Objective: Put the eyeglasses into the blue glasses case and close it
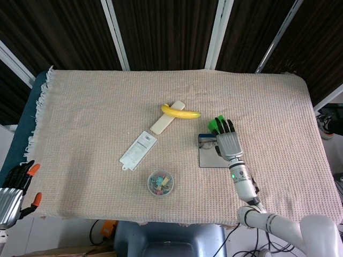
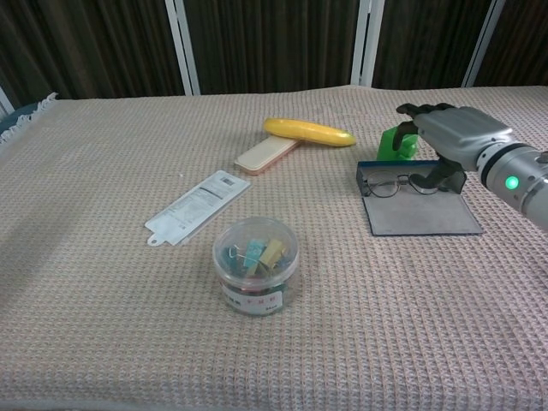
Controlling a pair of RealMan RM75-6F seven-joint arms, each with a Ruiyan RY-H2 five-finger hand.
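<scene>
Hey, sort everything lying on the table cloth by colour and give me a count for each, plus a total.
Yellow: 1, banana
Cream: 1, flat case
White: 1, packet
Clear: 1, clip tub
Green: 1, block
Blue: 1, glasses case
Dark-rimmed: 1, eyeglasses
Total: 7
</scene>
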